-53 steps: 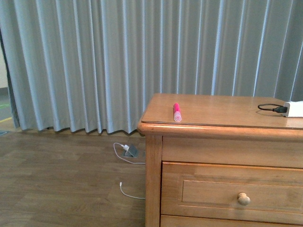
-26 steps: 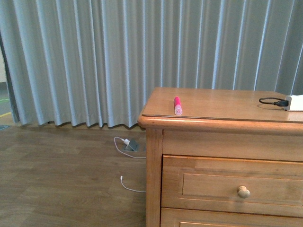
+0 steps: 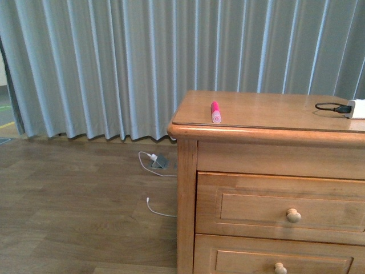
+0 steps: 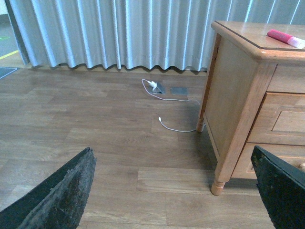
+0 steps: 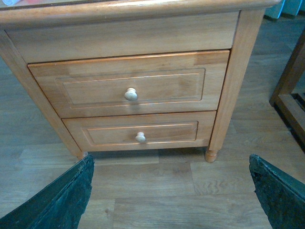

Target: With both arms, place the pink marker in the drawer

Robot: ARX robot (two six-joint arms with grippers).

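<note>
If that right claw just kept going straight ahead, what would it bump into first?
Probably the cabinet front: the right gripper, open, faces the top drawer and lower drawer; depth is unclear.

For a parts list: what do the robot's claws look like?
Only the finger ends show, in the wrist views. The left claw has two broad, wedge-shaped black fingers with a rough, scuffed matte surface. The right claw matches, with a dark teal tinge. No cables or markings show.
</note>
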